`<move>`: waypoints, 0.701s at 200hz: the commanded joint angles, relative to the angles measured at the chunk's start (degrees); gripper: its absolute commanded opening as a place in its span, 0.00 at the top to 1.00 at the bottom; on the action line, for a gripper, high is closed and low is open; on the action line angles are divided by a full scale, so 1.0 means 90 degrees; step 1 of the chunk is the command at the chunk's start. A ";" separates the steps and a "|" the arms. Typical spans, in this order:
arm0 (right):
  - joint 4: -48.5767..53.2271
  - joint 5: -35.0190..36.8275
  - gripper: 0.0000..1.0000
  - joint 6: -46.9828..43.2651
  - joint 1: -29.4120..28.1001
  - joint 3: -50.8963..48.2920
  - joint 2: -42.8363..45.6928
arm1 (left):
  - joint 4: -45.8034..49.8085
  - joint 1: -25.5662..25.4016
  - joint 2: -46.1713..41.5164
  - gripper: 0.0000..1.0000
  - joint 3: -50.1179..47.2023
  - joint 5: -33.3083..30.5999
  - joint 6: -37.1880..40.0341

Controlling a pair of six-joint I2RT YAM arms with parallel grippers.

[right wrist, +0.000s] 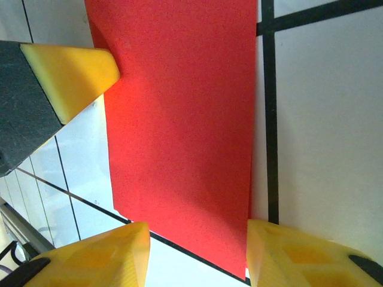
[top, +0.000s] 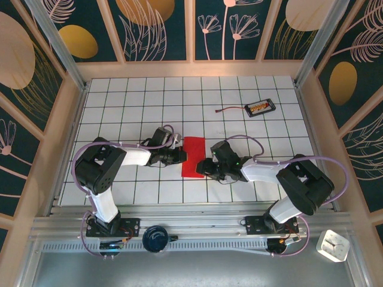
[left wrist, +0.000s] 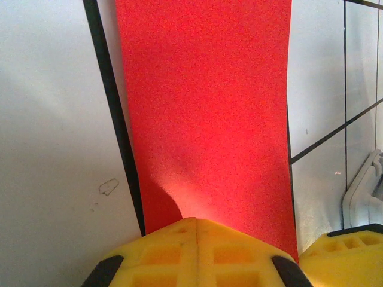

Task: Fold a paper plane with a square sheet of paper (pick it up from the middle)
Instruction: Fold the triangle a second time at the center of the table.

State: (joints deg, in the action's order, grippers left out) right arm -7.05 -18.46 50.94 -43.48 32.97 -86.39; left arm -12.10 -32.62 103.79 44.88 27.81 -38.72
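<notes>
Broadly, the white grid bench carries the sheet of paper at its middle. The red sheet shows as a narrow strip running near to far, so I judge it is already folded once.

The left claw meets the strip's left edge about midway. Its yellow pads are pressed together, with the tips resting on the paper. I cannot tell whether any paper is caught between them. The right claw stands wide at the near right corner, one finger on each side of the strip's near end.

The step in hand looks like setting up the next fold. It would go best with the left claw pinning lightly, so the thin sheet cannot slide on the smooth bench, while the right takes the corner squarely.

The overhead view alone shows the strip's place and the small black battery pack far right. The right wrist view shows the corner lying flat. The left wrist view shows a soft bulge just beyond the pads.
</notes>
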 commanded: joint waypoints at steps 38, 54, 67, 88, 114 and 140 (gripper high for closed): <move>-0.0212 -0.0031 0.56 0.0026 0.0104 0.0083 0.0126 | 0.0338 0.0006 0.0169 0.99 -0.0114 -0.0112 0.0167; -0.0352 -0.0104 0.57 0.0104 0.0134 0.0038 0.0107 | 0.0338 0.0007 0.0185 0.99 -0.0104 -0.0102 0.0171; -0.0410 -0.0135 0.57 0.0121 0.0153 0.0026 0.0093 | 0.0348 0.0002 0.0196 0.99 -0.0086 -0.0092 0.0175; -0.0553 -0.0211 0.59 0.0172 0.0183 0.0000 0.0054 | 0.0348 0.0003 0.0189 0.99 -0.0085 -0.0097 0.0176; -0.0761 -0.0234 0.60 0.0267 0.0221 -0.0045 -0.0046 | 0.0338 0.0002 0.0202 0.99 -0.0094 -0.0095 0.0180; -0.0984 -0.0254 0.61 0.0400 0.0266 -0.0043 -0.0213 | 0.0338 0.0002 0.0220 0.99 -0.0085 -0.0073 0.0181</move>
State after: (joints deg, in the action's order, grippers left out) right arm -12.34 -20.03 52.86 -41.71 32.95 -86.54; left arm -12.10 -32.62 103.79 44.88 27.86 -38.54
